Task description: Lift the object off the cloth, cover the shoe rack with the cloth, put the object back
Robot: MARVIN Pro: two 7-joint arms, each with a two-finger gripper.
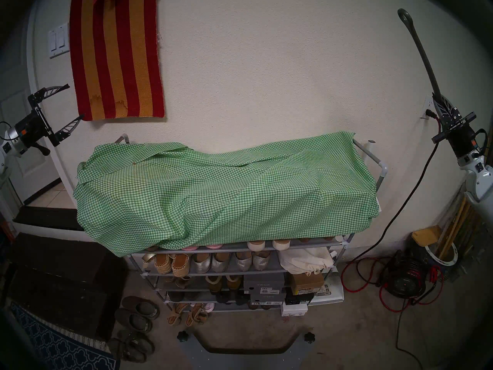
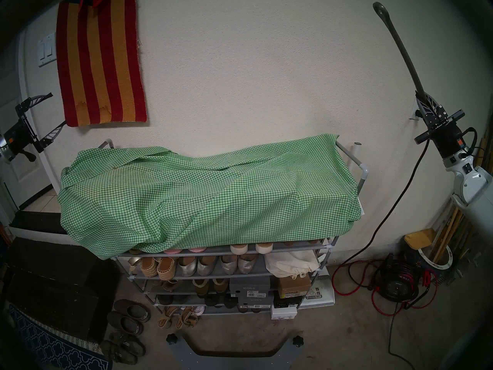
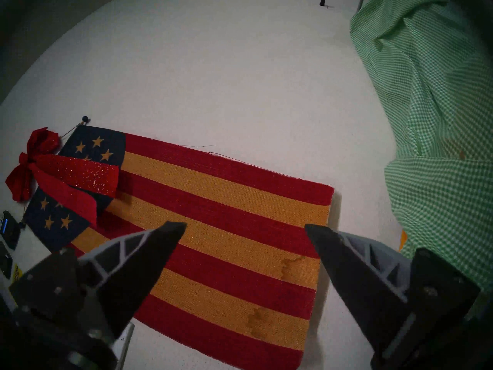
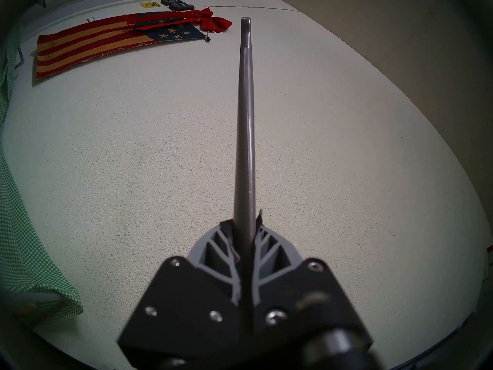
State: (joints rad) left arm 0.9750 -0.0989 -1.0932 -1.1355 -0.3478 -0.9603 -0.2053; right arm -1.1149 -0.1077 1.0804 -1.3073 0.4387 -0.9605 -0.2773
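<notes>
In the head stereo left view the green-and-white checked cloth (image 1: 224, 190) hides the whole top of the shoe rack (image 1: 380, 169), so what lies under it cannot be seen; only grey tube corners with white joints come out at 11 and 2 o'clock of the cloth, while the lower tiers hold silver flats, sandals, a cream bag and shoeboxes. At 9 o'clock the left gripper (image 1: 73, 102) has its fingers spread wide with nothing between them; at 3 o'clock the right gripper (image 1: 437, 99) is clamped on the slim grey shoehorn (image 1: 418, 49), which stands up with its looped end at 1 o'clock, well apart from the cloth. The head stereo right view shows the same, with the left gripper (image 2: 57, 109) partly cut off by the edge. In the left wrist view the black fingertips (image 3: 170, 233) stand far apart before the woven striped rug (image 3: 218, 228), the thin cloth (image 3: 432, 121) at 3 o'clock. In the right wrist view the ribbed fingers (image 4: 221, 244) pinch the smooth shoehorn (image 4: 245, 121); its lower end is hidden between them
</notes>
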